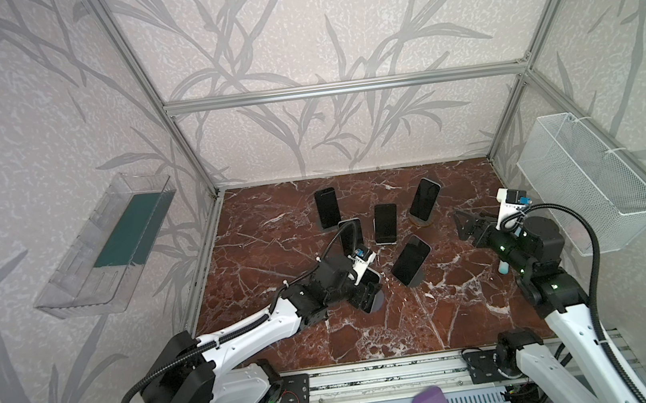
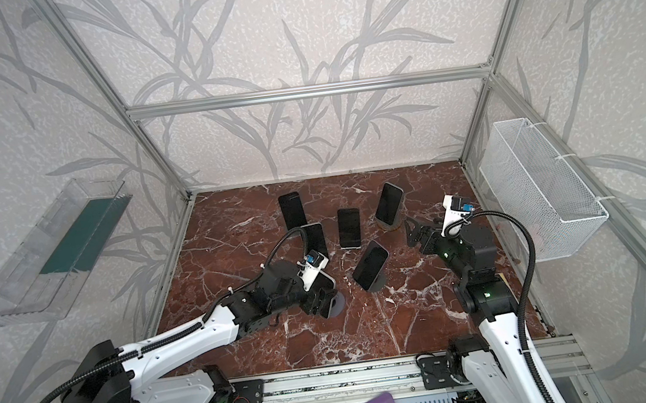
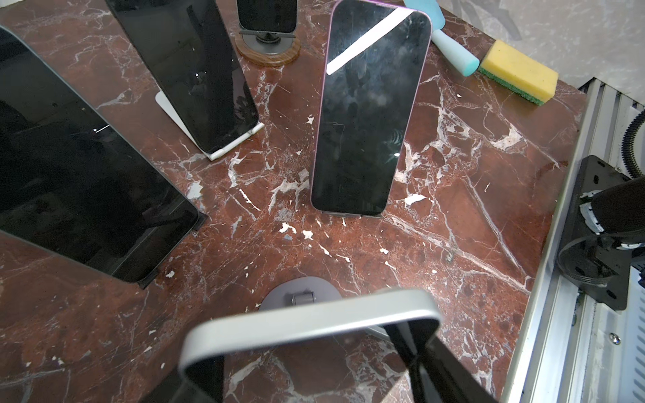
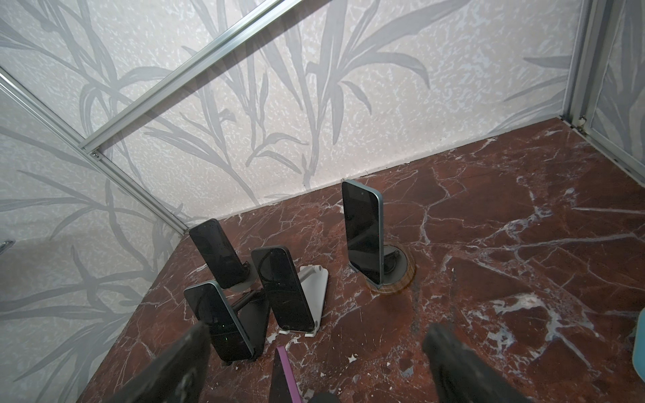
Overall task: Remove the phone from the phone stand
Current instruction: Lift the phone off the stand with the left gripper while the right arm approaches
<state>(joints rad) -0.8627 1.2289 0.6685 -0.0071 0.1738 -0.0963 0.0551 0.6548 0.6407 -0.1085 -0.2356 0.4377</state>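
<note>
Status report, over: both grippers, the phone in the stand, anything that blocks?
Left gripper shut on silver phone, at its sides. Phone not yet off grey stand. Right gripper open, empty. Other phones stand apart, none blocking.

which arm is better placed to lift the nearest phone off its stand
Left. The left tool grips the top edge of the silver phone on the grey round stand. The right tool hangs open away from that phone, holding nothing.

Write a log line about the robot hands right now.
left gripper: shut on silver-edged phone | phone: on grey round-base stand | right gripper: open, empty
</note>
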